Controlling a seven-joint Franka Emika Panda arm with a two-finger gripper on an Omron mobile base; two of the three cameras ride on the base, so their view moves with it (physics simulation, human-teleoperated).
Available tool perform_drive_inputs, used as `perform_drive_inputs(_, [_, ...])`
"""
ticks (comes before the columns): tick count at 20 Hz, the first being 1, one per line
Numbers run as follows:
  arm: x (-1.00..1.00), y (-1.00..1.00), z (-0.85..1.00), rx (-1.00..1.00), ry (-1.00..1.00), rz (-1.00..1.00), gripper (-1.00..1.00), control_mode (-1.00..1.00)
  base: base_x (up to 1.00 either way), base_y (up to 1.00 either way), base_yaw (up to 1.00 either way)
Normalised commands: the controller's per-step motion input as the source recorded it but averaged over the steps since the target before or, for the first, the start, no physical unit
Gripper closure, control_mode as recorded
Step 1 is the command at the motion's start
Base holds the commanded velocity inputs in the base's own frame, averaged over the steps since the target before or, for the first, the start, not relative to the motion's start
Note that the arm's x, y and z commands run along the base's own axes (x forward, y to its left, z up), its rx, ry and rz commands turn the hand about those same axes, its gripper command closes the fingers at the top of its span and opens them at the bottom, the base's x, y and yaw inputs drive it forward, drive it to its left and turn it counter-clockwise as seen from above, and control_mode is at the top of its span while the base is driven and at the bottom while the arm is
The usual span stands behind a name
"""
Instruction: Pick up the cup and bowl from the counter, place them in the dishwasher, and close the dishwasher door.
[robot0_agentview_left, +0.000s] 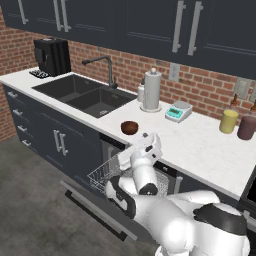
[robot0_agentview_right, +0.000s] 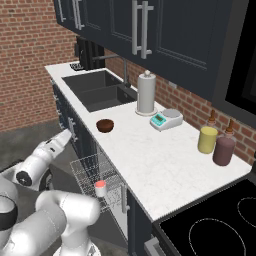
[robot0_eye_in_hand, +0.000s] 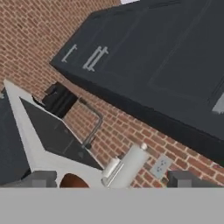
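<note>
- Running along the brick wall, the white speckled tabletop (robot0_agentview_left: 200, 145) carries a dark sink (robot0_agentview_left: 82, 92) at its left, a paper towel roll (robot0_agentview_left: 151, 90) and a small scale (robot0_agentview_left: 178, 111) further right, then a yellow bottle (robot0_agentview_left: 229, 121) and a maroon bottle (robot0_agentview_left: 247, 127) at the far right.
- dishwasher (robot0_agentview_right: 107, 192) under the tabletop, with its white wire rack (robot0_agentview_right: 87, 170) pulled out.
- dishwasher door (robot0_agentview_left: 95, 207) dropped open, flat below the rack.
- bowl (robot0_agentview_left: 129, 127): dark brown, on the tabletop near its front edge, right of the sink, well apart from the bottles.
- cup (robot0_agentview_right: 100, 188): white with a red-pink inside, upright in the wire rack.
- end effector (robot0_eye_in_hand: 111, 180): fingers spread fully apart, holding nothing; the hand view puts the bowl's rim just beside one fingertip, contact unclear.
</note>
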Motion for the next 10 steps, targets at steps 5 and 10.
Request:
perform_drive_inputs(5, [-0.29,-0.01,0.45,-1.00,0.00,-0.10,-1.00,-1.00,0.00,0.00,0.00])
perform_drive_inputs(10, [-0.20,-0.13,0.53,-0.94,0.08,-0.12,-1.00,-1.00,0.00,0.00,0.00])
